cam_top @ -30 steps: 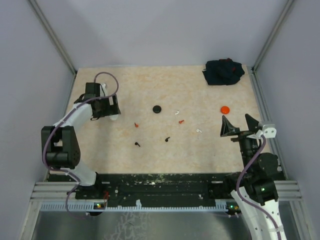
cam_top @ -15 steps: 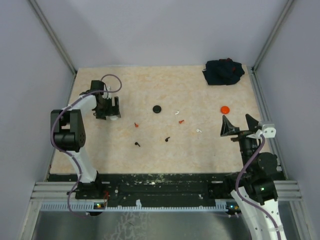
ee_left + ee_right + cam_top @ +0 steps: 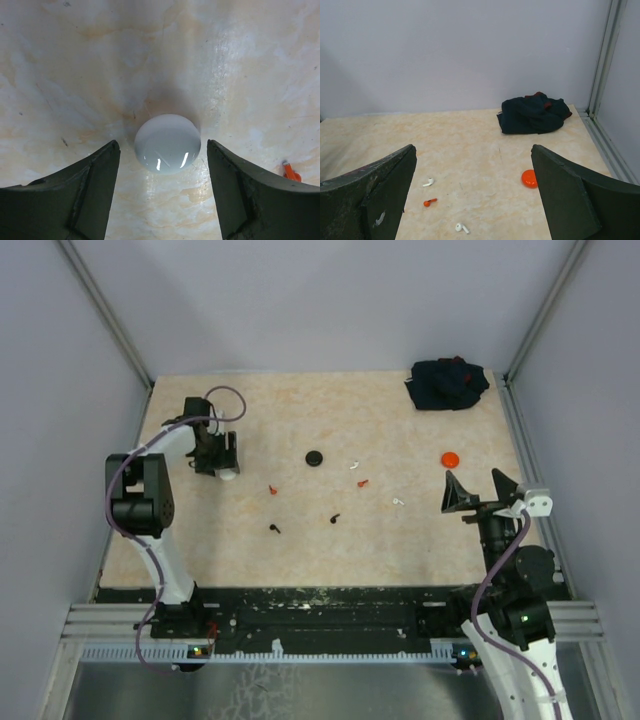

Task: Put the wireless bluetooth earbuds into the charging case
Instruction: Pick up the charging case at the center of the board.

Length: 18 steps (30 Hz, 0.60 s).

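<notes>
Six tiny earbuds lie mid-table: white [image 3: 354, 465], red [image 3: 363, 481], white [image 3: 399, 501], red [image 3: 272, 489], black [image 3: 335, 518], black [image 3: 275, 528]. Three round case pucks lie shut on the table: white [image 3: 228, 474], black [image 3: 315, 457], red [image 3: 451, 457]. My left gripper [image 3: 215, 455] is open and low over the white puck [image 3: 167, 143], a finger [image 3: 95, 185] on each side, not touching it. A red earbud [image 3: 291, 172] shows at its right edge. My right gripper [image 3: 480, 495] is open and empty, raised at the right, facing two white earbuds [image 3: 428, 182] [image 3: 462, 228], a red one [image 3: 430, 202] and the red puck [image 3: 529, 178].
A crumpled dark cloth [image 3: 448, 383] lies in the far right corner and also shows in the right wrist view [image 3: 535, 114]. Grey walls and metal frame rails enclose the table [image 3: 400, 410] on three sides.
The left arm has folded upright and its gripper has shifted slightly back and down over the white puck. The right arm and the earbuds have not moved.
</notes>
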{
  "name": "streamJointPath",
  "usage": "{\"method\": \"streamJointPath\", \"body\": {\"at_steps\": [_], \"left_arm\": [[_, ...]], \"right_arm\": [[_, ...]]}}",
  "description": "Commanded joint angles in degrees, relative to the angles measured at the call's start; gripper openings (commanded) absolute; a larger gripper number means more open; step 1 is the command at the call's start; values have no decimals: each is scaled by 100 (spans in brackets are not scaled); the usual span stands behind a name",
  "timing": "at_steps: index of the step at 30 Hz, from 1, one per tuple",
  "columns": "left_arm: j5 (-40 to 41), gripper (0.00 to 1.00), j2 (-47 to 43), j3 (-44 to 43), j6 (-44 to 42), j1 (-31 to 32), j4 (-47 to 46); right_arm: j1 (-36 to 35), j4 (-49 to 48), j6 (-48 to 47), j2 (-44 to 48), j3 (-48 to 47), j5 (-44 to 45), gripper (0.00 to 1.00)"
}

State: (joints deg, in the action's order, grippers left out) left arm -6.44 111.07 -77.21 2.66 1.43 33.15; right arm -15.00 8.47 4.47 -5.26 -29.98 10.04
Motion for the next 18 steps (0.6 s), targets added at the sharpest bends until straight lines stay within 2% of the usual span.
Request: {"method": "streamJointPath", "body": {"at_steps": [1, 11, 18], "left_arm": [[196, 75, 169, -50, -126, 149, 178], [678, 53, 77, 43, -272, 489, 252], [914, 52, -566, 231, -654, 1028, 27]], "right_arm": [[-55, -257, -71, 86, -19, 55, 97], [-88, -237, -58, 161, -34, 19, 97], [-150, -212, -5, 153, -76, -93, 97]]}}
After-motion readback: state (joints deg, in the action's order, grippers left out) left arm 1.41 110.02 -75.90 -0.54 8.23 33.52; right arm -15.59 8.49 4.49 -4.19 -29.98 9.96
